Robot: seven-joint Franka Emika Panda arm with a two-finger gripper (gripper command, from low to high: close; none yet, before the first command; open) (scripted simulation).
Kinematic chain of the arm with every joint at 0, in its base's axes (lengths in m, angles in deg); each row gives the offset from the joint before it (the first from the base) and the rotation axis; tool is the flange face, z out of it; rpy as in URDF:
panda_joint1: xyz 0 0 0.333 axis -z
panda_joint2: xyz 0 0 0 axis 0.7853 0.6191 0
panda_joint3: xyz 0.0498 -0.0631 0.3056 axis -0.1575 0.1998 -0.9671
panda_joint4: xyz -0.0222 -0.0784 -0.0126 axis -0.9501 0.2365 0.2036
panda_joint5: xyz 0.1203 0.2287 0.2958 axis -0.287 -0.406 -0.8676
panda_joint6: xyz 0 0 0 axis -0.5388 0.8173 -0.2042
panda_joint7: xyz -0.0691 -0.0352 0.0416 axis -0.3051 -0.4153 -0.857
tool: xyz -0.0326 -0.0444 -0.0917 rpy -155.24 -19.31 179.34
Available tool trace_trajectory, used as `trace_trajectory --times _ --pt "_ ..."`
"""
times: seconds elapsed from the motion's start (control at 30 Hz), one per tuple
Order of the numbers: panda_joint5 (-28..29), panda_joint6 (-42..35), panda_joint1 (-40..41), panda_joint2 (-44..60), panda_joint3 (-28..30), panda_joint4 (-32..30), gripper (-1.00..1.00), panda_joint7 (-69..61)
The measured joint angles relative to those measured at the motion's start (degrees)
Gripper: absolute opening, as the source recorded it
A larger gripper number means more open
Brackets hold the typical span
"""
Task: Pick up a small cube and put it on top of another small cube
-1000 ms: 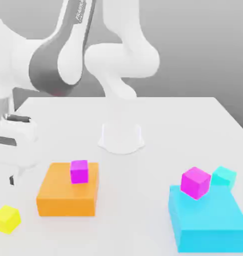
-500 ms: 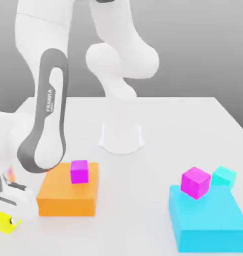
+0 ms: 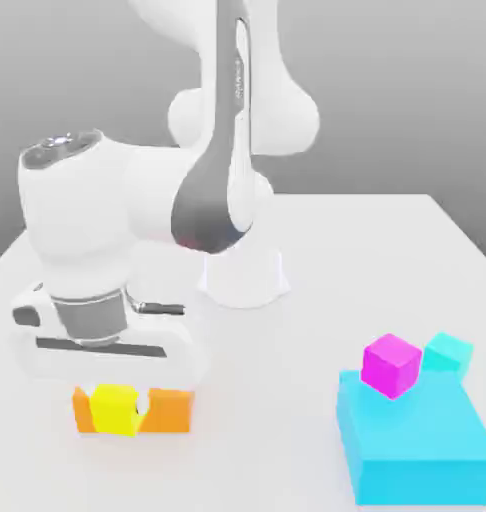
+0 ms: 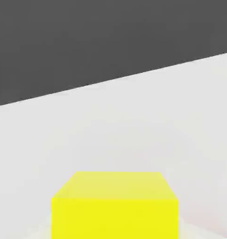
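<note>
One yellow cube (image 3: 114, 408) sits clamped in our pincer (image 3: 115, 412), in front of the orange block (image 3: 170, 411) on the table (image 3: 317, 260).

You see the small cube (image 3: 114, 408) in plain bright yellow, with an orange block (image 3: 170, 411) behind it. The arm (image 3: 137, 215) is white with a dark grey panel. A magenta cube (image 3: 391, 365) sits on a cyan block (image 3: 417, 445), beside a small cyan cube (image 3: 449, 352). The table (image 3: 327, 250) is plain white.
</note>
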Motion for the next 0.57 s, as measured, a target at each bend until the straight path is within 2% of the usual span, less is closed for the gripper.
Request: trace_trajectory --times 0.1,0.27,0.43,0.47,0.57 --pt "1.8 -3.5 -8.9 -6.8 -5.2 -2.9 -1.0 7.2" --pt "4.9 -8.3 -15.5 -16.3 -14.8 -7.5 -1.0 18.3" --pt "7.5 0.8 -16.1 -9.8 -17.3 -10.2 -1.0 21.6" --pt "7.8 2.1 -16.1 -8.7 -17.4 -10.5 1.0 21.9" --pt "7.8 2.1 -16.1 -8.7 -17.4 -10.5 1.0 21.9"
